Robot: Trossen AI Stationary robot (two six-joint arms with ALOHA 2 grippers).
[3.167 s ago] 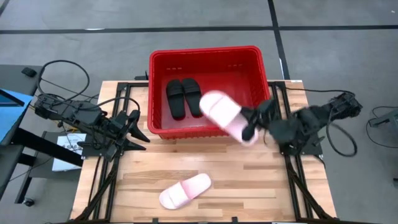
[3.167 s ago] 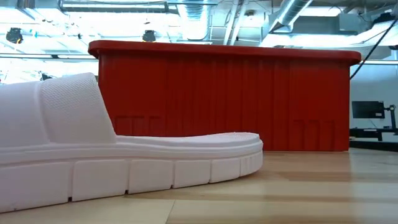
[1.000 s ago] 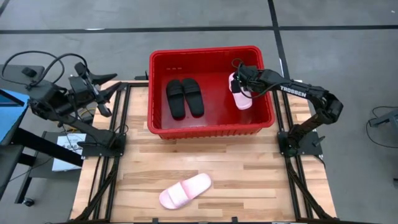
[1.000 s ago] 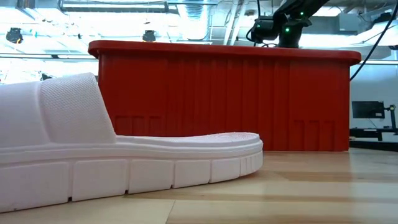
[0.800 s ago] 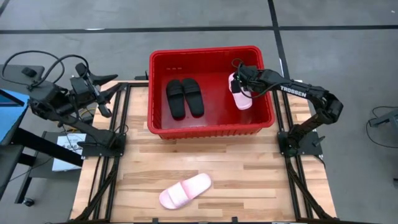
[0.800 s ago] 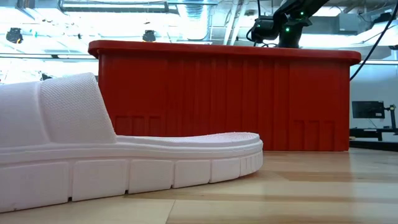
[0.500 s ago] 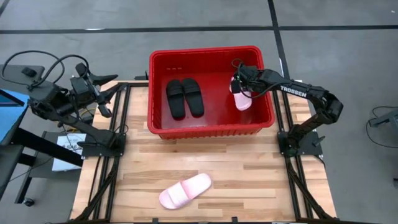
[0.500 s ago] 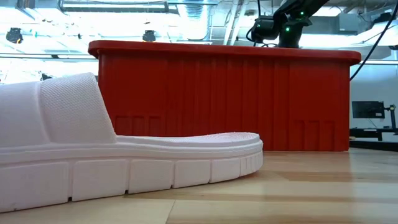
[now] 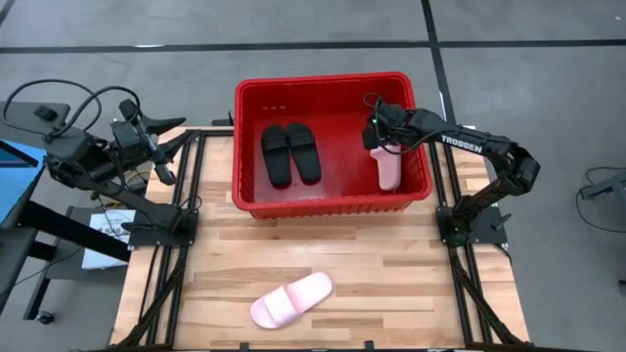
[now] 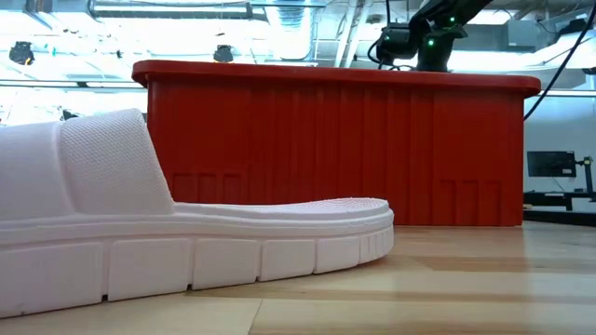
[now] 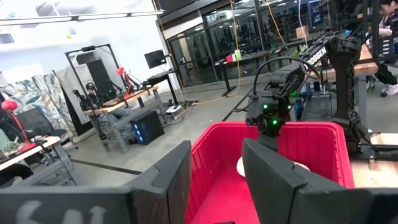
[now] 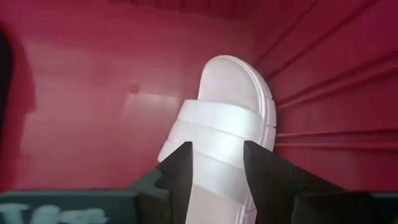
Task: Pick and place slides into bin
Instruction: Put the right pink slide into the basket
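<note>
The red bin (image 9: 245, 200) stands at the table's far middle. Two black slides (image 9: 290, 154) lie side by side on its floor at the left. A pale pink slide (image 9: 388, 168) lies inside along the bin's right wall, strap (image 12: 214, 134) up, tilted against the wall. My right gripper (image 9: 376, 135) hangs open just above that slide's far end, its fingers (image 12: 180, 171) apart in front of the slide. A second pink slide (image 9: 291, 299) lies flat on the table near the front edge. My left gripper (image 11: 214, 180) is open and empty off the table's far left corner.
The second pink slide fills the left of the low view (image 10: 186, 233), in front of the bin's near wall (image 10: 335, 149). Bare wooden table (image 9: 391, 274) lies between the bin and the front edge. Black arm frames run along both table sides.
The pink slide in the bin has dropped away from my right gripper toward the bin's near wall. It has tipped against the right wall and shows narrower from above. My right gripper has come across and down to above the bin's far right part.
</note>
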